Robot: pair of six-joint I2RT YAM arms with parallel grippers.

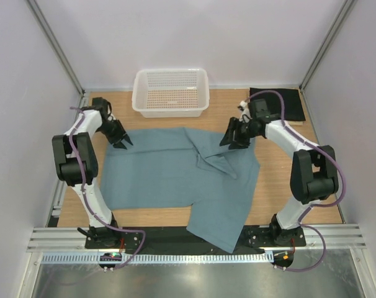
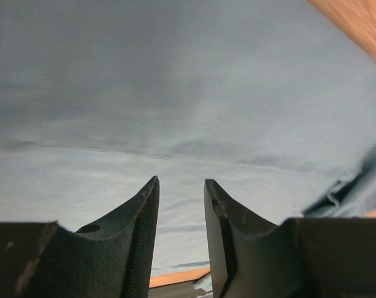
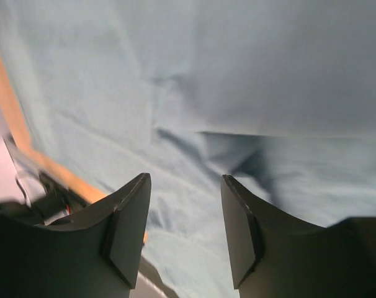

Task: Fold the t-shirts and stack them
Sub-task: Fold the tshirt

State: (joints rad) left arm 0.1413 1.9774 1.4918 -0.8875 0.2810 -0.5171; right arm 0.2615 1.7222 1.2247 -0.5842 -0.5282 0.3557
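Top external view: two empty claws poised over a half-spread teal-blue t-shirt on a wooden table (image 1: 281,186).
Left claw (image 1: 122,141) hangs with its jaws a little apart, holding nothing, above the shirt's far left corner. The teal-blue t-shirt (image 1: 169,177) spreads to the right of that claw and back toward the arm bases, one end spilling over the near table edge. Right claw (image 1: 229,141), jaws apart and holding nothing, sits just beyond a rumpled flap turned inward. A flat black t-shirt (image 1: 291,104) lies behind it, to its right. For a clean fold, each claw should probably pinch an outer edge, catch every layer, and lift evenly so the crumpled flap flattens.
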